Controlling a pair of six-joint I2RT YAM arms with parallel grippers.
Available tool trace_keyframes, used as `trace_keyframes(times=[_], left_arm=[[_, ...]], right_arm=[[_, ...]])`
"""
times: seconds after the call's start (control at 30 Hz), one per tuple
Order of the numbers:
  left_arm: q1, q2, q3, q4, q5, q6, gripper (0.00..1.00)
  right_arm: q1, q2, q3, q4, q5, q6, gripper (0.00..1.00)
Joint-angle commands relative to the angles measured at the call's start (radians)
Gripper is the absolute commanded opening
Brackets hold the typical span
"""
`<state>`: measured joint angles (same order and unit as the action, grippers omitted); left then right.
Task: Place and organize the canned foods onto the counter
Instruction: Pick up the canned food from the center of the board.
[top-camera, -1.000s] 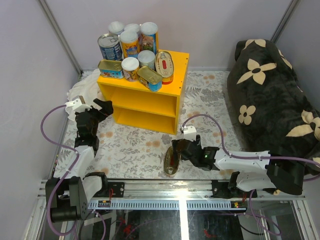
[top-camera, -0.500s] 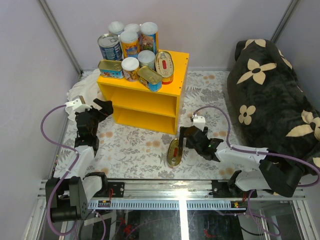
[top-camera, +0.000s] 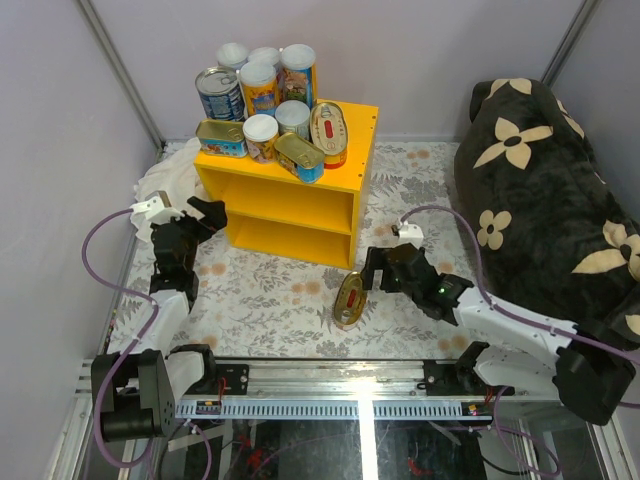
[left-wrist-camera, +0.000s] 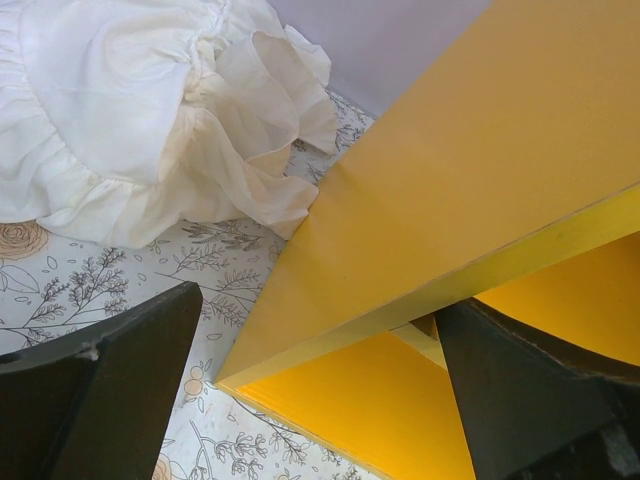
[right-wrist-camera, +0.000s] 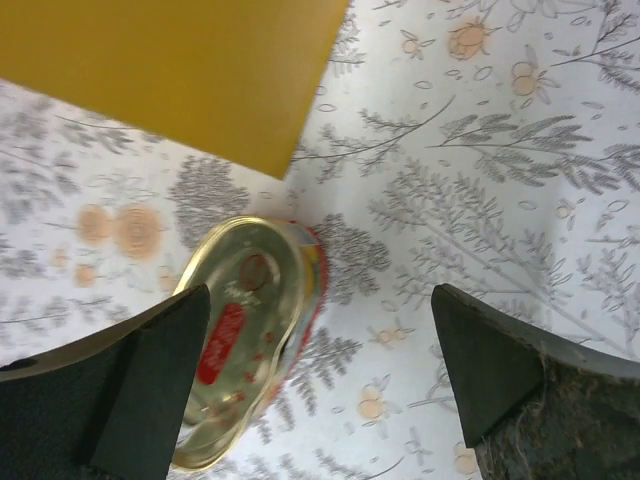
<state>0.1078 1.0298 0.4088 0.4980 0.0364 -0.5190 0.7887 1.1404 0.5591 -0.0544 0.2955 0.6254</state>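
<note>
A: Which tin isn't on the counter yet?
B: The gold oval fish tin with a red label (top-camera: 348, 298). It's on the floral-patterned floor (top-camera: 270, 290), just off the right front corner of the bright yellow wooden counter (top-camera: 355, 140).
A: Nearer arm?
B: The right gripper (right-wrist-camera: 320, 300), jaws wide and empty. The tin is just to its left, long axis pointing toward the counter. The left gripper (left-wrist-camera: 318, 305) is wide too, at the counter's left corner, well apart from the tin.

White ruffled cloth (top-camera: 165, 178) lies apart from flowered blanket (top-camera: 540, 200).
</note>
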Motion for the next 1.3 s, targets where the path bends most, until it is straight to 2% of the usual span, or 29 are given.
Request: trace_keyframes(times=[0.0, 0.13, 0.37, 0.6, 0.87, 1.0, 1.1, 1.2, 1.27], left_arm=[[0.009, 0.02, -0.001, 0.063, -0.012, 0.021, 1.0], [0.009, 0.028, -0.002, 0.07, -0.009, 0.015, 1.0], [0.009, 0.016, -0.001, 0.055, -0.01, 0.024, 1.0], [0.009, 0.016, -0.001, 0.057, -0.012, 0.029, 1.0], [0.009, 0.019, -0.002, 0.06, -0.013, 0.032, 1.0], [0.008, 0.019, -0.003, 0.059, -0.014, 0.034, 1.0], [0.01, 0.018, -0.003, 0.059, -0.013, 0.034, 1.0], [0.009, 0.019, -0.003, 0.06, -0.009, 0.03, 1.0], [0.008, 0.019, -0.002, 0.06, -0.007, 0.028, 1.0]], right_arm=[[0.07, -0.082, 0.029, -0.061, 0.033, 0.168, 0.99], [0.213, -0.02, 0.07, -0.117, 0.233, 0.276, 1.0], [0.323, 0.273, 0.286, -0.301, 0.374, 0.367, 0.99], [0.362, 0.353, 0.297, -0.263, 0.358, 0.379, 0.99], [0.372, 0.402, 0.3, -0.314, 0.345, 0.391, 1.0], [0.373, 0.374, 0.225, -0.212, 0.269, 0.293, 0.93], [0.372, 0.309, 0.149, -0.086, 0.2, 0.143, 0.88], [0.367, 0.229, 0.086, 0.013, 0.102, -0.028, 0.88], [0.361, 0.194, 0.066, 0.018, 0.064, -0.098, 0.89]])
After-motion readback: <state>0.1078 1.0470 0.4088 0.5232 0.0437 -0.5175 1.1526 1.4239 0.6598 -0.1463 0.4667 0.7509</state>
